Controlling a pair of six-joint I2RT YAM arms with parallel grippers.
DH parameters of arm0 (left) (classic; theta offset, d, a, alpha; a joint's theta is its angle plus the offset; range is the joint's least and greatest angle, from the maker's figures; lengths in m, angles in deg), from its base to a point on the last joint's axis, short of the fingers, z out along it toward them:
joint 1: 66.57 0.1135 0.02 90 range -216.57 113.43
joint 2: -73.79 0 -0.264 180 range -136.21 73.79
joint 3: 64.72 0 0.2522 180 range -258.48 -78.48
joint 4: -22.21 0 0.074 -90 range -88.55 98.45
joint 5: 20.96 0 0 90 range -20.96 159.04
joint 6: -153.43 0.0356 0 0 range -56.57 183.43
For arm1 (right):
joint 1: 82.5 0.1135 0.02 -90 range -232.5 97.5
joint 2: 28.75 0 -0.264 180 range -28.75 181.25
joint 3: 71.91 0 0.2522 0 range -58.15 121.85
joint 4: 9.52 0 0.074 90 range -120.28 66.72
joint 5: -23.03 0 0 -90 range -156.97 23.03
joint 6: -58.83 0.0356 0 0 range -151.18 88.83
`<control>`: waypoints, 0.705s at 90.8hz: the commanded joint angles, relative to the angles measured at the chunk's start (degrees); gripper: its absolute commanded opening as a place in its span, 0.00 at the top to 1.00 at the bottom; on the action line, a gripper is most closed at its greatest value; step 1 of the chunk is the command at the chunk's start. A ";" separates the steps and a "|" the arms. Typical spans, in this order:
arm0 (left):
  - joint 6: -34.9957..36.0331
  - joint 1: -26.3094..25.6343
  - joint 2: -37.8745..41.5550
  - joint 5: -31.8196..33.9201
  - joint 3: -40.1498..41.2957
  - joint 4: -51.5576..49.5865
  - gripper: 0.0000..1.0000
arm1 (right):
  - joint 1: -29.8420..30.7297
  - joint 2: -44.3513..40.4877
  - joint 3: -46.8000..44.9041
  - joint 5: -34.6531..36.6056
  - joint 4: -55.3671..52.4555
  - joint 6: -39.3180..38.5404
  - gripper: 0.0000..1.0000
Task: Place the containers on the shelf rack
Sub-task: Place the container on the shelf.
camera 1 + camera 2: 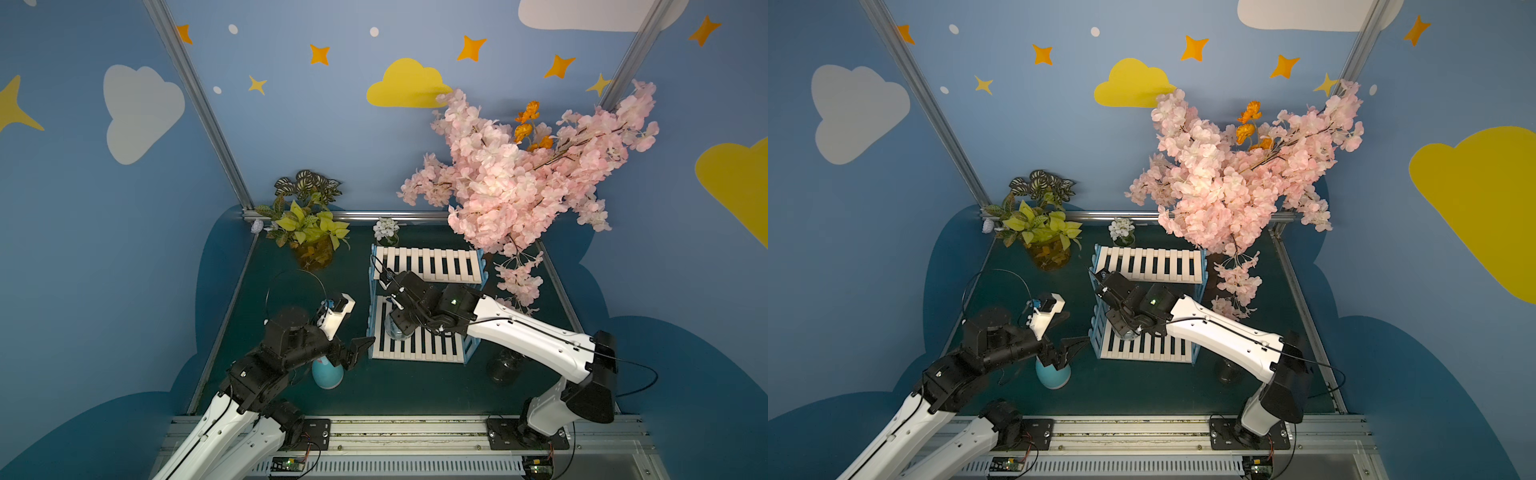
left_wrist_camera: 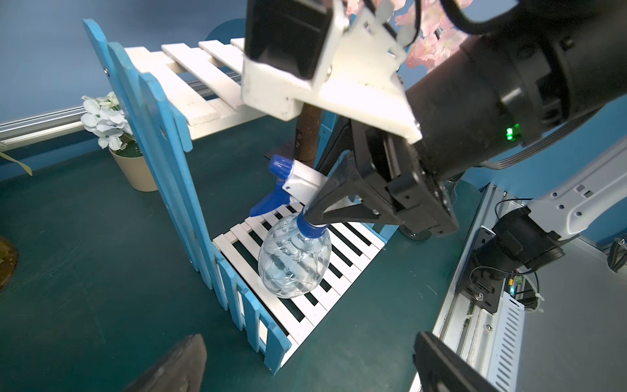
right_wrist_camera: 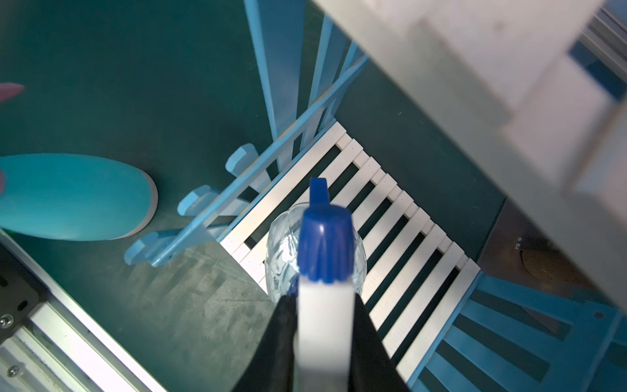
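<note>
Clear plastic is showing against the white slats where the clear bottle (image 2: 294,258) is sitting low over the lower shelf (image 2: 237,261) of the shelf rack (image 2: 163,135), towards that shelf's 9 o'clock end in a top view (image 1: 397,330). The right jaws are pinching almost fully closed on the bottle's neck, just under the white-and-blue nozzle (image 3: 325,244), one on each side. The base is either touching the slats or hanging just above them; I cannot tell which. The body is leaning a little in the left wrist view.

Doing this step well is, in my judgement, coming down to lowering until the base is resting flat across several slats, righting the lean, and only then letting go. The exit should be heading back out towards 4 o'clock, clearing the trigger and the upper shelf (image 1: 432,266) overhead.

The left jaws are standing fully apart and gripping nothing, hovering just over the teal bottle (image 1: 328,372), which is standing on the counter (image 1: 415,390) at 8 o'clock from the rack. At 4 o'clock the dark bottle (image 1: 505,365) is waiting, partly under the right arm.
</note>
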 commanded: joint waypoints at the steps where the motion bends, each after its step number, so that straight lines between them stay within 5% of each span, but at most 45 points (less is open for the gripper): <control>1: -0.17 0.19 0.21 -1.03 0.49 0.08 0.00 | -0.78 1.76 0.62 0.22 3.20 1.28 1.00; 64: -0.37 0.15 -0.33 -2.37 0.84 0.32 0.01 | -2.75 5.73 0.23 0.79 5.52 2.23 0.99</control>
